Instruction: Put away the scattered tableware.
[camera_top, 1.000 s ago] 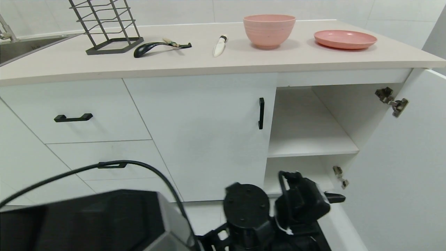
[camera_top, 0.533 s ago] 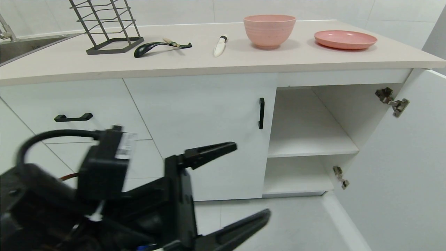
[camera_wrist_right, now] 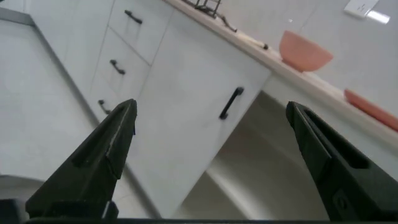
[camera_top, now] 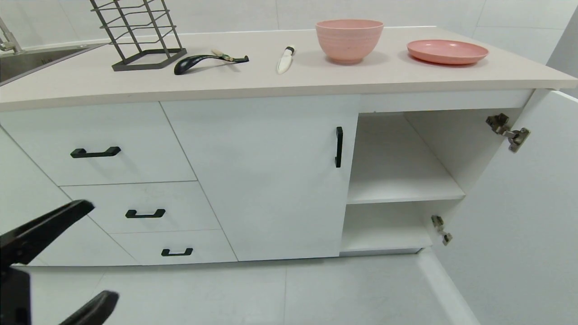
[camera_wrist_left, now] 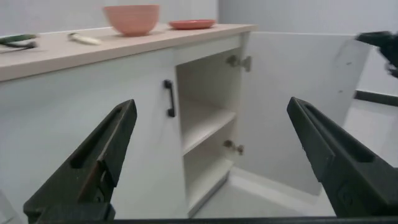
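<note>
**Spotter:** Where were the grippers at that moment?

**Operator:** Both low, in front of the cabinets. My left gripper (camera_top: 97, 253) was spread wide with nothing in it. The right gripper (camera_wrist_right: 210, 109) was the same, jaws fully apart and empty.

**Spotter:** And the tableware?

**Operator:** All up on the counter (camera_top: 271, 85). The pink bowl (camera_top: 349, 39) and pink plate (camera_top: 447, 50) sat above the open cupboard (camera_top: 402, 189). The white knife (camera_top: 285, 59) lay just left of the bowl, and a dark spoon (camera_top: 207, 61) lay near the wire rack (camera_top: 140, 36). Something pale lay across the spoon's handle; I couldn't tell what it was.

**Spotter:** So, the plan?

**Operator:** I judged the reach came first. I wanted to rise above the counter edge before going in, then take the bowl by its rim from above. On the way down to the shelf I meant to keep clear of the swung-out door (camera_top: 519, 203).
</note>
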